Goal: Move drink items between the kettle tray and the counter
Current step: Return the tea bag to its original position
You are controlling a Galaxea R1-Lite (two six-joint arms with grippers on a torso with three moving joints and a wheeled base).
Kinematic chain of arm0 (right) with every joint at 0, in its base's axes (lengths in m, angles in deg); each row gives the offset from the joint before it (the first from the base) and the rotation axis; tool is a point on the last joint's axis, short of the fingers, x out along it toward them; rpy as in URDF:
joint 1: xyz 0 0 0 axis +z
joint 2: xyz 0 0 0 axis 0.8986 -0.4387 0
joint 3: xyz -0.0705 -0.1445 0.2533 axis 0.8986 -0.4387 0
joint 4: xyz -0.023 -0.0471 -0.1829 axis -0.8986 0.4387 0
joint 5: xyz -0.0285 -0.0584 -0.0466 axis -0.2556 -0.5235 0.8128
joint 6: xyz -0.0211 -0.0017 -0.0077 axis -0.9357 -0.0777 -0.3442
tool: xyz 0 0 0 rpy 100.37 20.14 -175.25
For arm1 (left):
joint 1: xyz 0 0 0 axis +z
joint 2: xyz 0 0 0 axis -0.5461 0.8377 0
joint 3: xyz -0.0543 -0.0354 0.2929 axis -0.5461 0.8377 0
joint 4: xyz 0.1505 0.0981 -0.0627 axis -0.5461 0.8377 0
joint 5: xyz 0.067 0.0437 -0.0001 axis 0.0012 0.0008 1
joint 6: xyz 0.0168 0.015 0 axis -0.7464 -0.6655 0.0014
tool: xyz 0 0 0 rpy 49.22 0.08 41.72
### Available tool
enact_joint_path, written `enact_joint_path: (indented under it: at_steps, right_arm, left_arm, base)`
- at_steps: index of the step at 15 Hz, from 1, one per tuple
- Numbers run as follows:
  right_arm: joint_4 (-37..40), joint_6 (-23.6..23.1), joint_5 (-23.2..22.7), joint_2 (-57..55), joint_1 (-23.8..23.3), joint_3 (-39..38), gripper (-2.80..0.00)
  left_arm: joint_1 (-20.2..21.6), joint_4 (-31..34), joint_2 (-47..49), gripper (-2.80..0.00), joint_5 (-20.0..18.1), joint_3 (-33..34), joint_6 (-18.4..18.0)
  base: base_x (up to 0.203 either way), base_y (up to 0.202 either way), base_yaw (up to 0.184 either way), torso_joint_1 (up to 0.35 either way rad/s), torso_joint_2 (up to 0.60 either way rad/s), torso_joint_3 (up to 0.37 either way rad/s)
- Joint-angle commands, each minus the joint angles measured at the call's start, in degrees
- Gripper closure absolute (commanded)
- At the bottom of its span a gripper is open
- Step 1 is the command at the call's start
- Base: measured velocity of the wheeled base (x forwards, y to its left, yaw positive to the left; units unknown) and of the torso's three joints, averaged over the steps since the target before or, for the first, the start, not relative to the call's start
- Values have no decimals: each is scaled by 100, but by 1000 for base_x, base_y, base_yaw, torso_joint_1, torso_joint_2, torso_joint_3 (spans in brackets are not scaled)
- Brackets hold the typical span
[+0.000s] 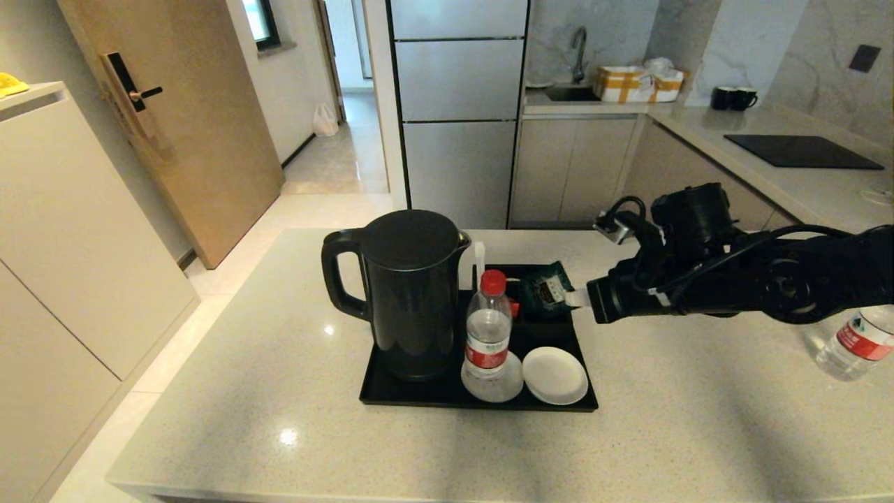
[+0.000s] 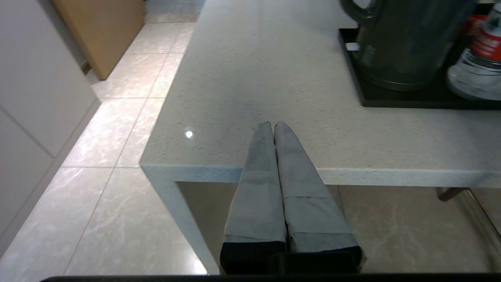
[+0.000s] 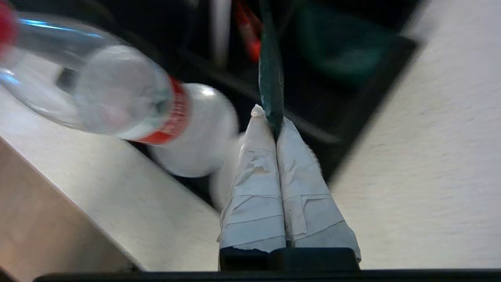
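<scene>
While your right gripper (image 1: 581,299) pinches the green sachet (image 1: 547,289) by its edge above the tray (image 1: 391,395), open counter (image 1: 698,391) lies just beside, toward that arm.

The dark green sachet (image 1: 547,289) is flat and square with pale print, tilted on edge above the tray's far right compartments, 1 corner pinched in the right hand (image 1: 581,299); the 1st water bottle (image 1: 487,328), clear with red cap and red label, stands upright on a round white coaster at the tray's near edge, just beside the kettle; a 2nd bottle (image 1: 855,342) of the same kind rests on the worktop (image 1: 279,391) at far right, partly hidden; the black low-rimmed tray (image 1: 391,395) lies flat mid-worktop; the worktop is pale beige, speckled, glossy.
</scene>
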Motion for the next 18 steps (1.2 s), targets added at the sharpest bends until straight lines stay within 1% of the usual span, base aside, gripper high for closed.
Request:
enact_joint_path:
  at_steps: [1,3,4,6,9,13,16,18]
  right_arm:
    - [175,-420,-164,-178,-358,171,0]
    - [498,-942,-389,-468,-517,551,0]
    - [643,-1166,-432,-606,-548,708,0]
    - [797,-1538,-460,-871,-582,974,0]
    - [863,-1972,-561,-1174,-604,1324,0]
    - [1231,-2068,-589,-1281,-599,1917,0]
    - [1503,-1991,-637,-1260,-534,2187,0]
    - [1708,-1962,-634,-1271,-513,2206,0]
  left_arm:
    - [-1,-1,7,0,0,9,0]
    - [-1,-1,7,0,0,9,0]
    - [0,-1,7,0,0,9,-7]
    - [-1,-1,7,0,0,9,0]
    - [-1,-1,7,0,0,9,0]
    - [-1,-1,7,0,0,9,0]
    - [-1,-1,7,0,0,9,0]
    - [-1,-1,7,0,0,9,0]
  base:
    - [0,0,0,0,0,0]
    - [0,0,0,0,0,0]
    - [0,0,0,0,0,0]
    - [0,0,0,0,0,0]
    - [0,0,0,0,0,0]
    - [0,0,0,0,0,0]
    - [0,0,0,0,0,0]
    - [0,0,0,0,0,0]
